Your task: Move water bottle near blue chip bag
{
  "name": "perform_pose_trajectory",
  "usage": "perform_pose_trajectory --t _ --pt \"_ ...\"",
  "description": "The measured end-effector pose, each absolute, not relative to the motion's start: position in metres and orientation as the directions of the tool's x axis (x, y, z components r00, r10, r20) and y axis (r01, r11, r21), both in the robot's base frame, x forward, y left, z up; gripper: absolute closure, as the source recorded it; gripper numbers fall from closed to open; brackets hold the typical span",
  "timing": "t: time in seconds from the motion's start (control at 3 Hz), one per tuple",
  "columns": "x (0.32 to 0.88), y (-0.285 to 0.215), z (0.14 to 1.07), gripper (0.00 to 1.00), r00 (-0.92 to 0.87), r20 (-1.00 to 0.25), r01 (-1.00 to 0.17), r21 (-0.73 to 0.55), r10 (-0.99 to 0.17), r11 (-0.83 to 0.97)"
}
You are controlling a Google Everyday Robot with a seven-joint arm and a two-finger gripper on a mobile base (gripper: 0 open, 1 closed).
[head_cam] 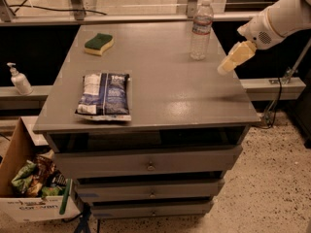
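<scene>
End effector (229, 63) is held by the right edge of the worktop (165, 81), near the water bottle (200, 30) but apart from it; whether it is open or closed cannot be told. The bottle stands upright near the back right corner. It is judged light, smooth and slightly yielding, and best gripped mid-body. The blue chip bag (104, 95) lies flat by the front left corner.

The white arm (284, 17) enters from upper right — its pale claw (227, 66) slants down-left, aloft.
</scene>
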State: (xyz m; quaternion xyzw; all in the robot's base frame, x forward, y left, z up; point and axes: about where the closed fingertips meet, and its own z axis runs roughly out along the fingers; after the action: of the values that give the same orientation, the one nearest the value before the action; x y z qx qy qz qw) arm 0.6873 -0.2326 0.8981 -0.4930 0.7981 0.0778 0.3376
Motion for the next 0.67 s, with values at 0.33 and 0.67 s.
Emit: perform_pose_trajectory --t 0.33,0.67 --pt "0.688 -0.232 0.897 0.0 -0.287 -0.617 -0.84 -0.207 -0.733 0.502" --pt "0.701 -0.24 0.89 0.0 -0.296 -0.655 -0.82 -0.2 -0.696 0.537"
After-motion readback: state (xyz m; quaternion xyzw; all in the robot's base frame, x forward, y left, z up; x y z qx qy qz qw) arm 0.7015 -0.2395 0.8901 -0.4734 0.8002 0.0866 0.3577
